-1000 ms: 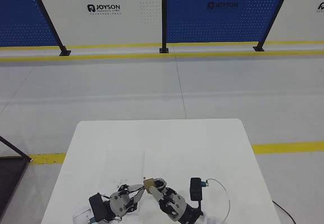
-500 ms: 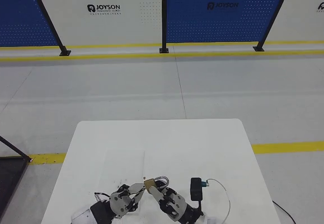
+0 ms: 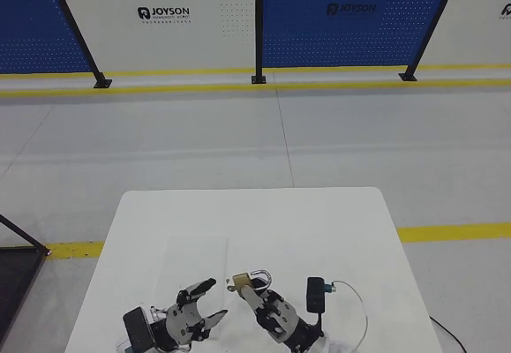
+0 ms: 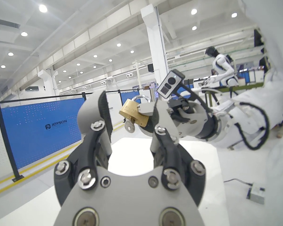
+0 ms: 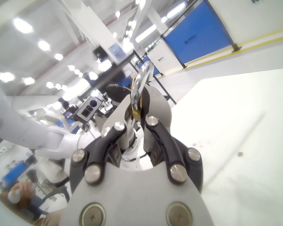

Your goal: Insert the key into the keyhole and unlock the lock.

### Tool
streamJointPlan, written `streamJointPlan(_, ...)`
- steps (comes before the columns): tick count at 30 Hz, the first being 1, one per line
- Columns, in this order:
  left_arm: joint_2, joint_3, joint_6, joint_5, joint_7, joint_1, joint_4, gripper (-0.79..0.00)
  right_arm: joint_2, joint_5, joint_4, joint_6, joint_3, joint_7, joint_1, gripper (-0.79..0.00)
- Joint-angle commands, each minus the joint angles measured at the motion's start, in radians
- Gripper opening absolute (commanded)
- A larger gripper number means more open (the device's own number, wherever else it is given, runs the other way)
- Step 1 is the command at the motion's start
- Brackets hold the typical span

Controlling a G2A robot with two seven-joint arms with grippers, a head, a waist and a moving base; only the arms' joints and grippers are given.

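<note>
White rectangular table (image 3: 255, 221) lies beneath the small brass padlock (image 4: 133, 116), which is held clear of the surface near the table's robot-side edge. A silver key (image 4: 129, 126) projects from the padlock body at the end opposite the steel shackle (image 4: 141, 98). The right gripper (image 5: 138, 99) is clenched on the padlock body, one finger pad on each flat face. The left gripper (image 3: 209, 301) is released, fingers (image 4: 104, 109) spread wide, positioned just beside the padlock on the key side and not touching it. Blue and white barrier panels (image 3: 352, 31) stand well beyond the padlock, behind yellow floor lines (image 3: 264, 86).
</note>
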Motion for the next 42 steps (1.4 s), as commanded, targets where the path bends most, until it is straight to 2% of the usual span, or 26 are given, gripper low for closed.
streamJointPlan(1,0.003,-0.009,-0.098,-0.069,0.018,0.015,-0.001,0.0,-0.001,0.012,0.011,0.006,0.0,0.01,0.008,-0.785)
streamJointPlan(3,0.009,-0.025,-0.173,-0.126,0.017,0.031,-0.006,0.0,-0.003,0.03,0.026,0.013,-0.001,0.032,0.024,-0.785)
streamJointPlan(8,0.035,-0.07,-0.291,-0.307,-0.101,0.09,-0.068,0.0,-0.013,0.081,0.075,0.037,-0.032,0.117,0.082,-0.785)
streamJointPlan(12,0.06,-0.147,-0.399,-0.452,-0.208,0.137,-0.106,0.0,-0.033,0.136,0.137,0.087,-0.084,0.206,0.154,-0.785)
streamJointPlan(15,0.076,-0.217,-0.484,-0.538,-0.294,0.171,-0.102,0.0,-0.054,0.141,0.201,0.153,-0.142,0.289,0.224,-0.785)
streamJointPlan(20,0.084,-0.32,-0.585,-0.653,-0.394,0.224,-0.082,0.0,-0.103,0.154,0.313,0.252,-0.249,0.36,0.327,-0.785)
streamJointPlan(23,0.079,-0.37,-0.619,-0.7,-0.429,0.251,-0.081,0.0,-0.134,0.158,0.371,0.289,-0.305,0.376,0.375,-0.785)
streamJointPlan(33,0.079,-0.37,-0.619,-0.7,-0.429,0.251,-0.081,0.0,-0.22,0.176,0.529,0.392,-0.416,0.421,0.483,-0.785)
streamJointPlan(35,0.079,-0.37,-0.619,-0.7,-0.429,0.251,-0.081,0.0,-0.235,0.183,0.555,0.41,-0.426,0.425,0.501,-0.64)
streamJointPlan(37,0.079,-0.37,-0.619,-0.7,-0.429,0.251,-0.081,0.0,-0.246,0.188,0.574,0.416,-0.431,0.421,0.513,-0.212)
streamJointPlan(38,0.079,-0.37,-0.619,-0.7,-0.429,0.251,-0.081,0.0,-0.25,0.188,0.581,0.419,-0.432,0.421,0.517,-0.034)
streamJointPlan(39,0.079,-0.37,-0.619,-0.7,-0.429,0.251,-0.081,0.0,-0.253,0.184,0.585,0.423,-0.433,0.424,0.52,0.0)
streamJointPlan(42,0.079,-0.37,-0.619,-0.7,-0.429,0.251,-0.081,0.0,-0.255,0.168,0.585,0.44,-0.429,0.436,0.524,0.0)
